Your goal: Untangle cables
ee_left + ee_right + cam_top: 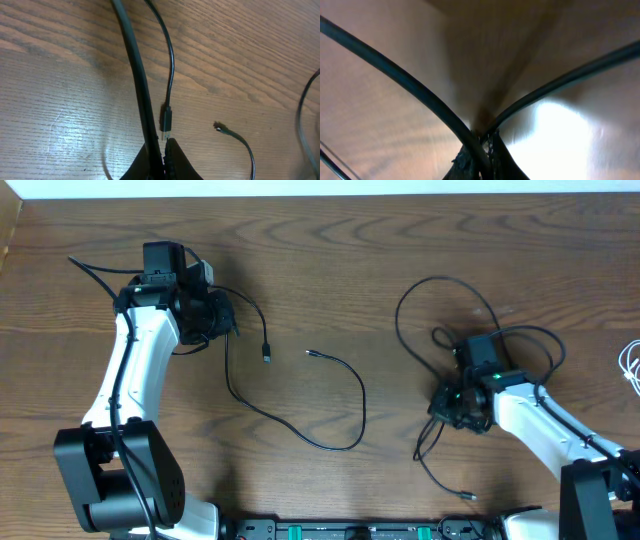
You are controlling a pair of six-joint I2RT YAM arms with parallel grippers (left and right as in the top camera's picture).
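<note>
Pinching jaws on two black cords [363, 405]

My left arm [135, 365] rises from the near-left edge of the counter [330, 260] and stretches to its far-left part, wrist bent inward, with the left hand [225, 320] low over the wood and its fingers pressed together on the black cord [300, 437]. My right arm [540, 420] comes in from the counter's near-right corner and angles toward its middle. The right hand [458, 408] points down close to the counter, fingers pinched tight on a second black cord [398, 318].
</note>
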